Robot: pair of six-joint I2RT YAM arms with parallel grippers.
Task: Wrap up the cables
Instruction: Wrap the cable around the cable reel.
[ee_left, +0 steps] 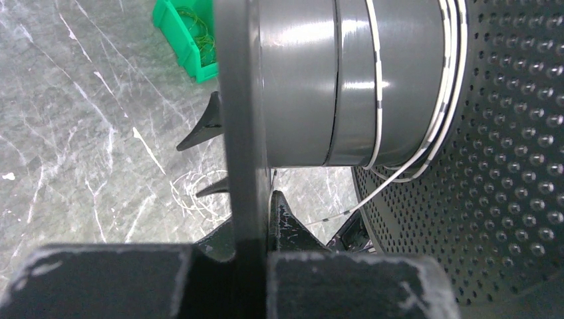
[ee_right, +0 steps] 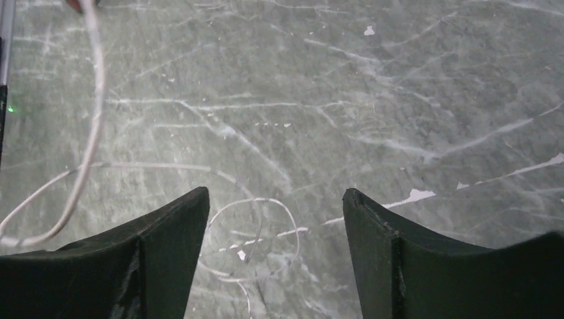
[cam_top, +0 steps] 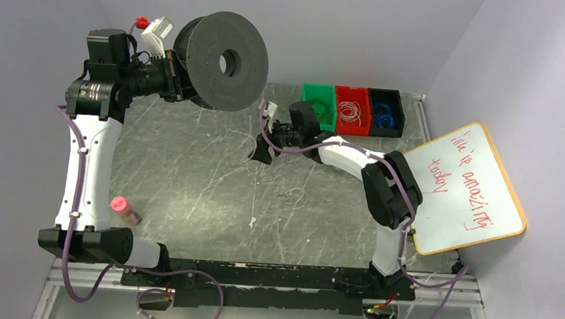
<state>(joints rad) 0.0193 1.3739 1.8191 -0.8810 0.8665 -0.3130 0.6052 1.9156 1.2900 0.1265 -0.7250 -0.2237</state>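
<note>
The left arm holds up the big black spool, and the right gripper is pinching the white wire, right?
Not quite. The right gripper is open above the white wire, which lies on the table, as the right wrist view shows.

Under the right claw (cam_top: 261, 150) lies a grey table (cam_top: 189, 168) veined with white. Just beyond the claw and to its right three bins stand touching in a row: green bin (cam_top: 319, 88), red bin (cam_top: 353, 91), black bin (cam_top: 386, 93), with green wire (ee_left: 199, 41) in the first and blue wire (cam_top: 386, 116) in the last. Farther right a whiteboard (cam_top: 465, 191) with red writing leans at the wall. Left of the claw, raised, is a black spool (cam_top: 222, 61). Left and nearer the front edge, well apart, a pink-capped vial (cam_top: 124, 209) stands upright
</note>
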